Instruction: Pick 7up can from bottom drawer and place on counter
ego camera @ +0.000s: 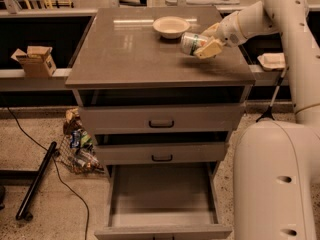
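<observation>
Camera view from the front of the cabinet: the gripper (205, 40) is reaching in from the right over the counter (125, 54), its fingers opening around the 7up can (190, 43). The can is tipped nearly onto its side, long axis running left to right, free end pointing left. It sits just beside the cream bowl (171, 26); I cannot tell whether it touches the slab. Below, the bottom drawer (160, 196) stands pulled open.

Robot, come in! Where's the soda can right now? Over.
Gripper above the right of the counter, opening around the 7up can. Can tilted. Bottom drawer open, bare. Cream bowl close beside the can.
</observation>
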Controlling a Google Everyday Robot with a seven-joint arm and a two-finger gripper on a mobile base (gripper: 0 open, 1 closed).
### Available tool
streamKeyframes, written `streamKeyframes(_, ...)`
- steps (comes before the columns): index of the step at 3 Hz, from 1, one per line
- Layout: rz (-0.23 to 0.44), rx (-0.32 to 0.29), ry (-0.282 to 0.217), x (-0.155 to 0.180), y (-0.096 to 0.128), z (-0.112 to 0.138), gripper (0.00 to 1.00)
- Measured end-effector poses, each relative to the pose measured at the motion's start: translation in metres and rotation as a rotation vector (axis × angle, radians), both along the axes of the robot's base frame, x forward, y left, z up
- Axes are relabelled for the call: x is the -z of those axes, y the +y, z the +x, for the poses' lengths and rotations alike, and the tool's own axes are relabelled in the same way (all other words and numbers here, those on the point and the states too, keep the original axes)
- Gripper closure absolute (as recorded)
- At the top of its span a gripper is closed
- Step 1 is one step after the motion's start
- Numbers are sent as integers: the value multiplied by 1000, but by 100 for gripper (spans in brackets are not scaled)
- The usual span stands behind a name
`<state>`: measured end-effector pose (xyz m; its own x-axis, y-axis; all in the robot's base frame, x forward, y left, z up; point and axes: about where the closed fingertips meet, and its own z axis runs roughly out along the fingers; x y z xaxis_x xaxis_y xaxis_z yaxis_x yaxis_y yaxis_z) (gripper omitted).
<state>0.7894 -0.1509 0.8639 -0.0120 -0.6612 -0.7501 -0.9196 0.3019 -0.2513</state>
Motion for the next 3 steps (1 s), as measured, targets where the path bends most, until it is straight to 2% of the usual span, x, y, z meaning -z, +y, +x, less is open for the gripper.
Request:
streamKeyframes(1,16,-5,7,4,2,3,0)
streamKeyframes(2,32,-1,-10,-2,-4,3,0)
streamKeyframes(3,43,30,-63,-25,-29,-2,0)
